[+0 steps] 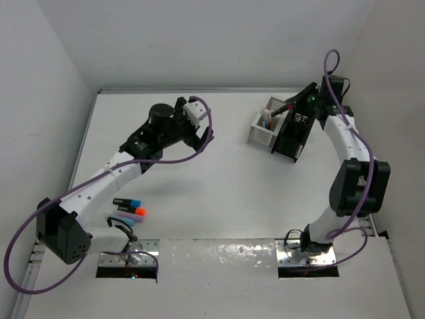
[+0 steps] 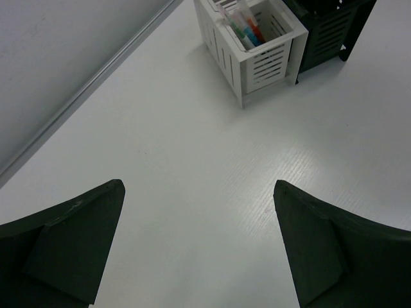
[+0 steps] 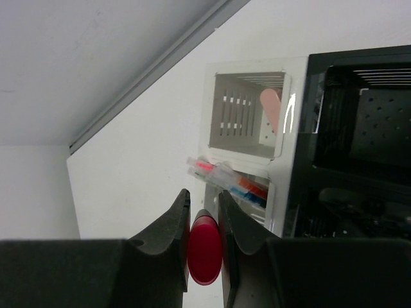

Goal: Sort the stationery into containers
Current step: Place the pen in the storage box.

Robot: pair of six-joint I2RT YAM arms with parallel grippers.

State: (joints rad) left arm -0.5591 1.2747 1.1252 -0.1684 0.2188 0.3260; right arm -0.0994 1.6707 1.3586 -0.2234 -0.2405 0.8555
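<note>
Right gripper [image 3: 203, 200] pinching red pen [image 3: 205, 253] at white organiser [image 3: 210, 128], wrist cam only. Left gripper [image 2: 198, 186] spread wide. Overhead alone shows loose highlighters [image 1: 131, 207] on table [image 1: 219, 193].

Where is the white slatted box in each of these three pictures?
Top external: white slatted plastic organiser, upper right of centre.
Left wrist: top edge, right of centre.
Right wrist: middle, seen from above.
Shared landmark: the black slatted organiser right beside it.

White organiser [image 2: 270, 64] (pens [image 2: 248, 31] inside) beside black organiser [image 2: 329, 35]
</note>
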